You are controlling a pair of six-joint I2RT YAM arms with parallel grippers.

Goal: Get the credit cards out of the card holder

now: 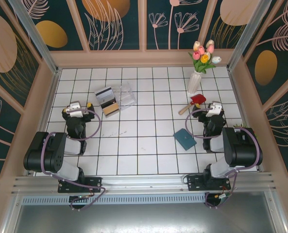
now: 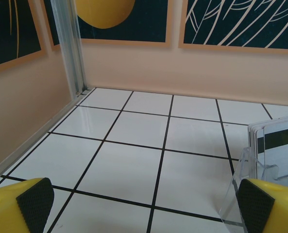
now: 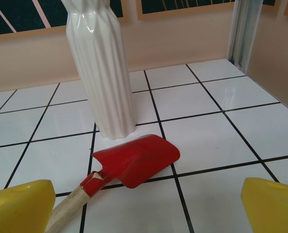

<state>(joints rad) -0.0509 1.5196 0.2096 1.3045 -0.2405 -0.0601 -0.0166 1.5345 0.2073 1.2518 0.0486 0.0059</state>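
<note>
Card holder (image 1: 185, 139) stands on counter (image 1: 144, 148), cards (image 1: 105, 93) still in it, both arms' jaws wide open, empty, so it looks unfinished.

Was a lab-type robot test cell: tiled tabletop (image 1: 139, 155) boxed by leaf-print panels (image 1: 112, 22) and aluminium posts (image 1: 33, 34), arms (image 1: 51, 155) bolted at near edge.

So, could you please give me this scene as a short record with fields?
left gripper: open, holding nothing
right gripper: open, holding nothing
card holder: clear plastic, standing on the tiles near the left gripper
credit cards: propped in the card holder
red shovel: lying just in front of the white vase
</note>
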